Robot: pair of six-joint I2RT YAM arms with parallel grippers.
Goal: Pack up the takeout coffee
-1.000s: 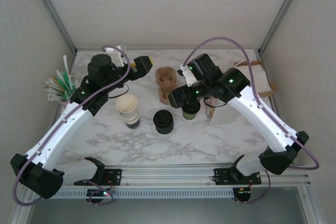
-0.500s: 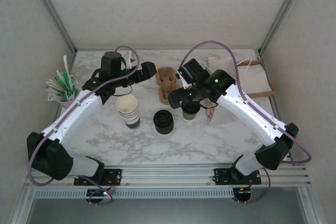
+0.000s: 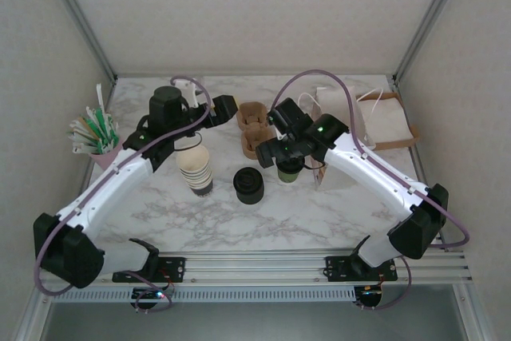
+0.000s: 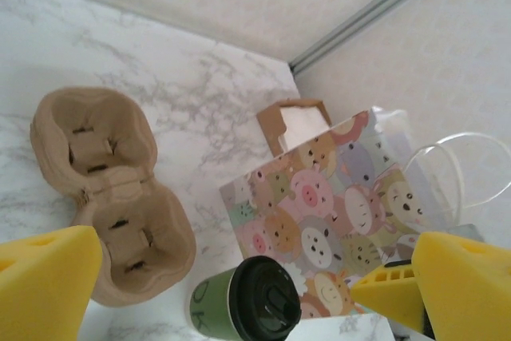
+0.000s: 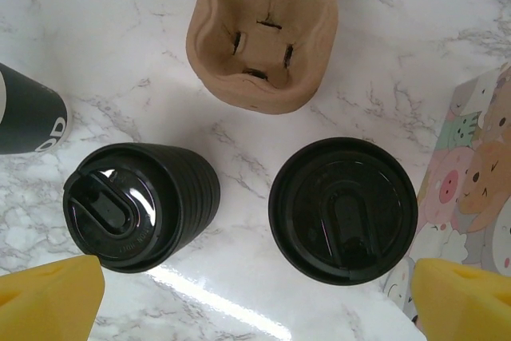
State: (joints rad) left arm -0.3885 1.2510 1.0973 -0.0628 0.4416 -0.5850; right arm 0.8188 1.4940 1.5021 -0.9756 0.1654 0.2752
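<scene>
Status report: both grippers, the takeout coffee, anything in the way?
Left gripper open, empty. Right gripper open, empty, above the takeout coffee. Coffee upright, lidded, not packed. Lid stack and printed bag close beside it.

The takeout coffee (image 5: 343, 209), a small paper cup with an olive-green wall bearing a dark printed mark and a round black plastic lid seated on top, stood upright just beside the near end of the brown pulp cup carrier (image 5: 263, 45), not touching it.
</scene>
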